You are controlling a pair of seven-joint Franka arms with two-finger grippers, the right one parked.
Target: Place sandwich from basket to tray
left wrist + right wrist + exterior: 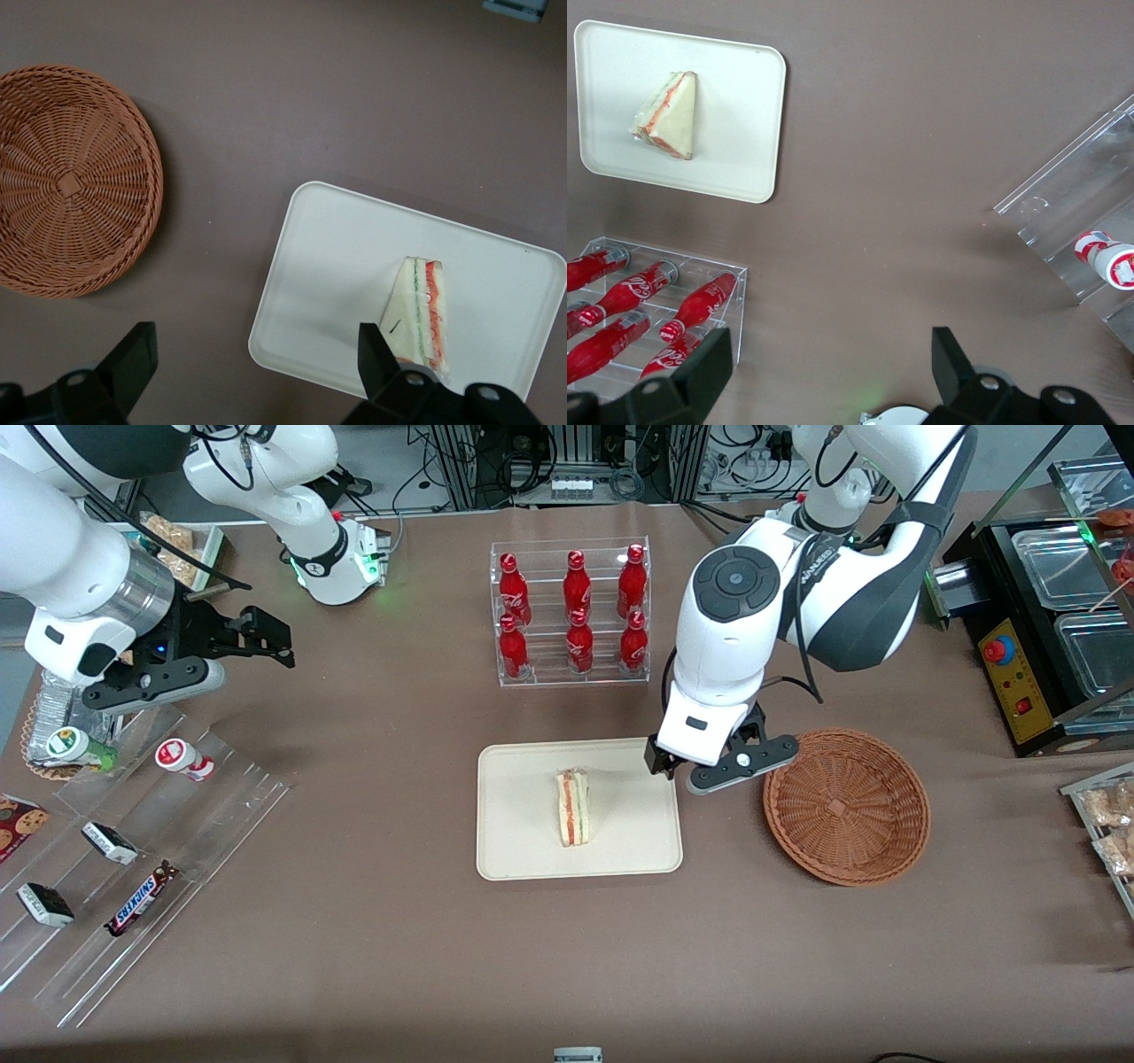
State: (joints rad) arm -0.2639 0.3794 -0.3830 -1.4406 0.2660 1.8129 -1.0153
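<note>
The wrapped sandwich [573,808] [418,312] [667,116], a pale wedge with pink and green layers, lies on the cream tray [523,841] [337,266] [735,133]. Beside the tray, toward the working arm's end of the table, the reddish-brown wicker basket [846,806] [66,181] holds nothing. My left gripper [700,766] [257,367] hangs open and holds nothing, above the tray edge that faces the basket, over the gap between the two. One finger [376,354] shows over the tray near the sandwich, the other finger [133,354] over bare table.
A clear rack of red cola bottles [571,611] stands farther from the front camera than the tray. A clear tiered shelf with snack bars [133,886] lies toward the parked arm's end. A black appliance with metal pans [1054,611] and packaged pastries [1107,824] sit toward the working arm's end.
</note>
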